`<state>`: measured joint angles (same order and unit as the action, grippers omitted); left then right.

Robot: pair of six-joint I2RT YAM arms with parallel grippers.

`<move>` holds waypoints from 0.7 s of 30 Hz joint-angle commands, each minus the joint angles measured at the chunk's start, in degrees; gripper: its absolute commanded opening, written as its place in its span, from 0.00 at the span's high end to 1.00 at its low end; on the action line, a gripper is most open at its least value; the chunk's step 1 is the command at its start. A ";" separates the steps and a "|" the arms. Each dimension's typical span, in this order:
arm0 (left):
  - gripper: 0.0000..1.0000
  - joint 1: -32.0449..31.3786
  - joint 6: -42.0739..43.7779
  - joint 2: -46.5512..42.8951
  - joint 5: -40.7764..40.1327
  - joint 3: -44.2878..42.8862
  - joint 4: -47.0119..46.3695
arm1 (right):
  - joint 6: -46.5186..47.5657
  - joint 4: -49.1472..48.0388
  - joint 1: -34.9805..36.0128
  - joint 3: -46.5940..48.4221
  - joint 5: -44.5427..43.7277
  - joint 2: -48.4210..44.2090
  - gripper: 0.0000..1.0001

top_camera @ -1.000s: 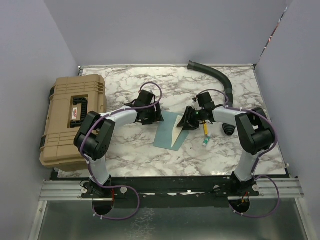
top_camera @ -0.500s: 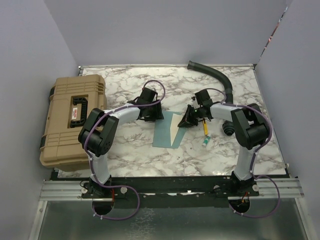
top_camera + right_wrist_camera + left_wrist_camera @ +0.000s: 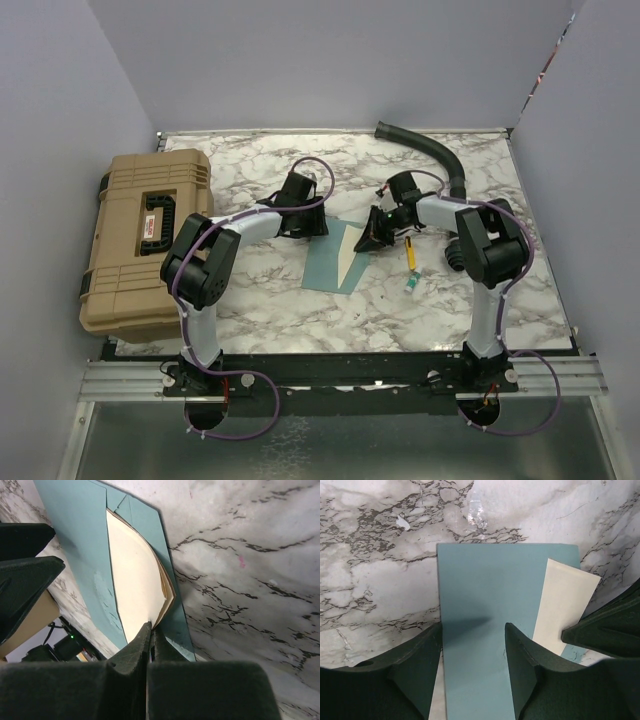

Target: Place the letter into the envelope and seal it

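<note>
Right gripper (image 3: 151, 628) now pinching letter (image 3: 135, 575); envelope (image 3: 75, 525) hides rest.

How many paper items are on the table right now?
2: the teal envelope lies flat on the marble table; the tan letter sits partly inside it, toward its right side in the top view. More could be hidden underneath.

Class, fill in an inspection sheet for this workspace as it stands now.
Surface: marble table, flat.
Job's things: letter bowed, partly overlapped by envelope.
Clutter: tan case, black hose, yellow pen.
Grippers: left gripper open astride envelope; right gripper shut on letter's edge.
Cables: purple cables in loops.
Surroundings: plain walls.
</note>
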<state>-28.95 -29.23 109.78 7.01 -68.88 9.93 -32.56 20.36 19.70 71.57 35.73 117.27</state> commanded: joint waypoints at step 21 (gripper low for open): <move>0.47 -0.15 -0.39 4.04 -0.49 3.75 3.31 | -15.13 -39.43 -0.12 -17.52 -4.79 -5.67 0.64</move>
<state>-28.86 -29.54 109.91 6.85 -68.47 8.71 -43.55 -7.31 19.75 56.51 34.54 110.87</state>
